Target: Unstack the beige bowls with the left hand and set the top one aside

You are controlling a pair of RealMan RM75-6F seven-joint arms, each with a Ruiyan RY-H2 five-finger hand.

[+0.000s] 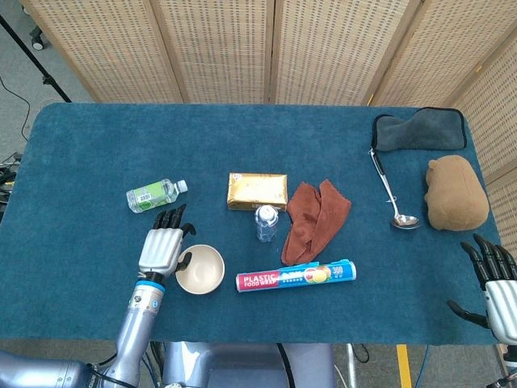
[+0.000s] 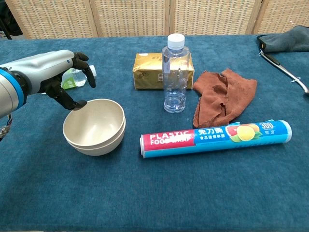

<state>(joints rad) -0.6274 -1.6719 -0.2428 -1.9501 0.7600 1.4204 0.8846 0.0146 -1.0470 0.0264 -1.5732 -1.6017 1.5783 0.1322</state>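
A: What is the left hand (image 2: 60,79) doing?
B: Hovering spread, thumb tip touching the rim of the stacked beige bowls (image 2: 94,126), gripping nothing.
A: Where are they sitting?
B: Nested, beside the plastic wrap box (image 2: 216,137).

right hand (image 1: 494,284) cut by frame edge, ladle (image 2: 285,70) cropped

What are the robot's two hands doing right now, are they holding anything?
Left hand: open, holding nothing; a fingertip sits at the rim of the stacked beige bowls.
Right hand: open, fingers spread, holding nothing, at the table's edge.
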